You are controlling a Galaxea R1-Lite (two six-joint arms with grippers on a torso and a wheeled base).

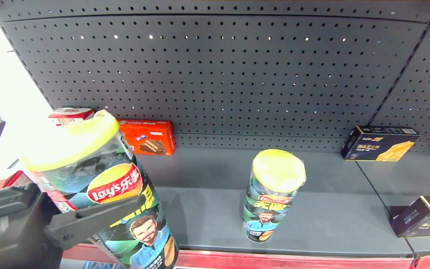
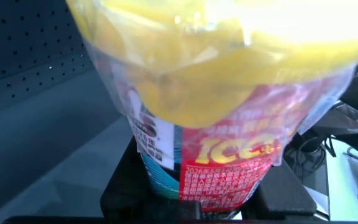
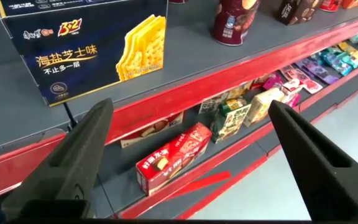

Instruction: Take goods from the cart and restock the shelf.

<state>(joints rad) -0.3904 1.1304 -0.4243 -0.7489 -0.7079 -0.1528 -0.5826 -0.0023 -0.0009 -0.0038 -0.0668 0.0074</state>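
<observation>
The dark grey metal shelf [image 1: 215, 209] with its perforated back panel looks partly restocked, with wide bare stretches left. A tall cylindrical chip canister with a yellow plastic lid [image 1: 106, 186] is pinched by the left tool [image 2: 207, 196] at the shelf's left front. It is tilted, with its base down by the red front lip, so it is judged not yet set down. A matching yellow-lidded canister [image 1: 274, 194] already stands upright mid-shelf, well apart from it. Along the back lie an orange rectangular wafer box [image 1: 147, 136] and a navy cardboard cracker box [image 1: 381, 144]. The right tool [image 3: 191, 106] hangs spread and empty. How many goods remain cannot be told.
</observation>
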